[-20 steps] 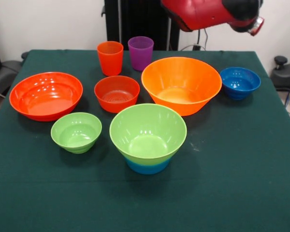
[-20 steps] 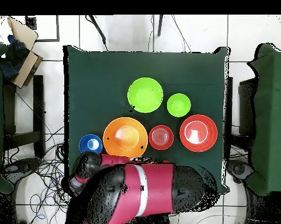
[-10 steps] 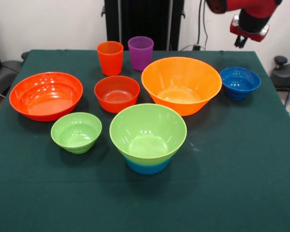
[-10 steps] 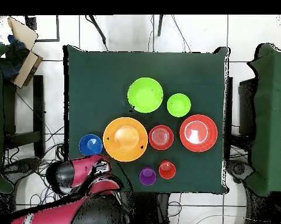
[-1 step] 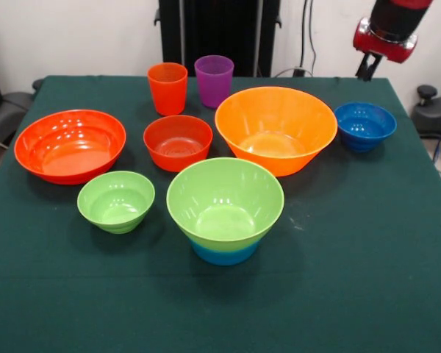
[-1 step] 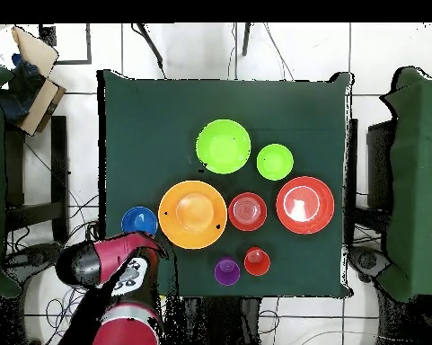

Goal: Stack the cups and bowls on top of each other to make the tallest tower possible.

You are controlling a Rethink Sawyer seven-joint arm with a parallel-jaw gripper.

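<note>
The tower is a large light green bowl (image 5: 225, 198) (image 6: 224, 145) nested on a light blue bowl (image 5: 224, 253), near the table's front middle. Around it sit a small light green bowl (image 5: 116, 200) (image 6: 275, 162), a large red-orange bowl (image 5: 70, 144) (image 6: 304, 205), a medium red-orange bowl (image 5: 178, 141) (image 6: 247, 211), a large yellow-orange bowl (image 5: 275, 129) (image 6: 192, 214) and a dark blue bowl (image 5: 364, 125) (image 6: 139, 221). An orange-red cup (image 5: 167, 88) (image 6: 257, 261) and a purple cup (image 5: 214, 79) (image 6: 226, 270) stand upright at the back. My gripper (image 5: 367, 69) hangs above and behind the dark blue bowl, holding nothing.
The dark green table (image 5: 353, 279) has its open stretch along the front and right front. The red arm (image 6: 120, 269) reaches over the table corner beside the dark blue bowl. A dark chair (image 5: 434, 110) stands off the right edge.
The arm has swung off the back of the table toward the dark blue bowl's corner, uncovering both cups in the overhead view. No bowl or cup has moved.
</note>
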